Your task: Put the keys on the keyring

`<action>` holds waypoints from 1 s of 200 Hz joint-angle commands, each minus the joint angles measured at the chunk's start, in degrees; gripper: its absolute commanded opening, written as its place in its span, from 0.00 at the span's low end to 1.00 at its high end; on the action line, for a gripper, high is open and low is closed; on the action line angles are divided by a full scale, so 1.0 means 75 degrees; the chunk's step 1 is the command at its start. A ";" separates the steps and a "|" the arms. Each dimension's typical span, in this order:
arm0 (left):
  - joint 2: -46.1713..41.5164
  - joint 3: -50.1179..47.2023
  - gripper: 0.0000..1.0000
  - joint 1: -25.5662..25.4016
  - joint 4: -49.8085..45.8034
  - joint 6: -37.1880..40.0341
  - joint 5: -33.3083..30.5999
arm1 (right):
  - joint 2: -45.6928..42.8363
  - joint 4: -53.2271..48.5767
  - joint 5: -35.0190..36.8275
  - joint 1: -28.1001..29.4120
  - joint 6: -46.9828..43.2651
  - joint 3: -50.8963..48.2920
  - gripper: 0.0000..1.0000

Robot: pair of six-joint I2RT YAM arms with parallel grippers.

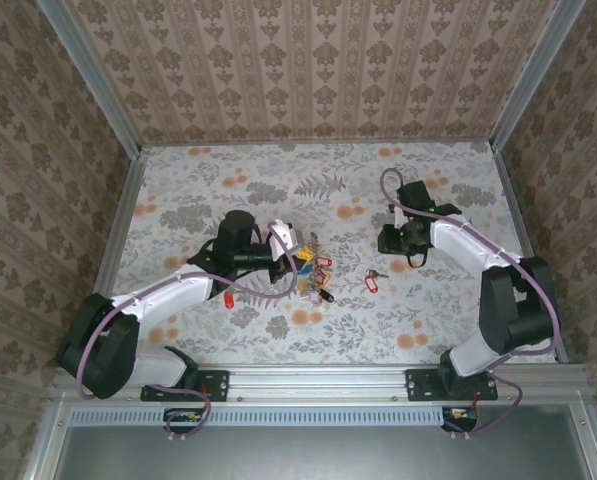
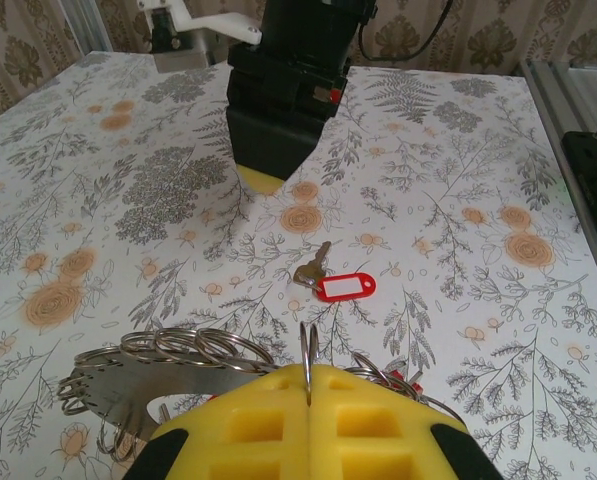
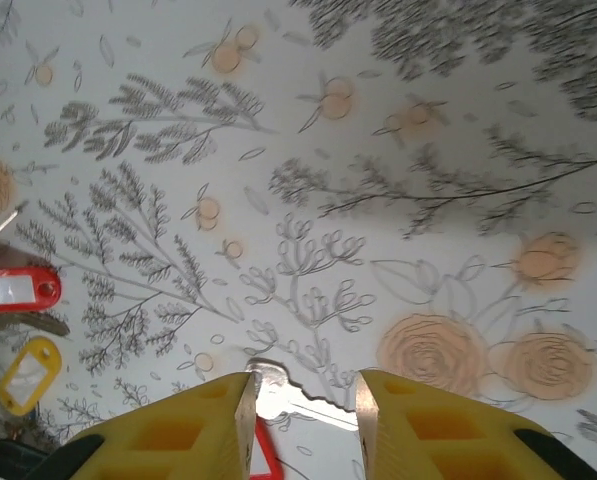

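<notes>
The small silver red-tagged key (image 2: pixel 333 280) lies just under the right gripper (image 3: pixel 303 390)'s parted fingers; the farther left gripper (image 2: pixel 308 375) clamps the flat grey toothed keyring (image 2: pixel 148 375).

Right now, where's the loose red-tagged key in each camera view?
Top external: loose red-tagged key, table centre, between the arms.
Left wrist: mid-frame, below the right pincer.
Right wrist: bottom edge, between the yellow fingers.
Shared landmark: the right pincer, open, closest to that key.

White arms (image 1: pixel 168 292), black joints, seemingly mauve cables (image 1: pixel 384 186), yellow grid-moulded fingers (image 3: pixel 168 435).
</notes>
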 commanded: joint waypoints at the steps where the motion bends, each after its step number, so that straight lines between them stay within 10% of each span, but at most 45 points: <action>1: -0.0226 0.0191 0.00 0.0049 0.0060 0.0065 0.0101 | 0.0438 -0.0451 0.0172 0.0495 -0.0125 0.0301 0.32; 154: -0.0320 0.0055 0.00 0.0061 0.0077 0.0073 0.0102 | 0.1362 -0.0832 0.0911 0.1764 0.1422 0.0471 0.38; 200: -0.0344 0.0026 0.00 0.0061 0.0065 0.0085 0.0107 | 0.1397 -0.0932 0.1201 0.1789 0.1421 0.0469 0.21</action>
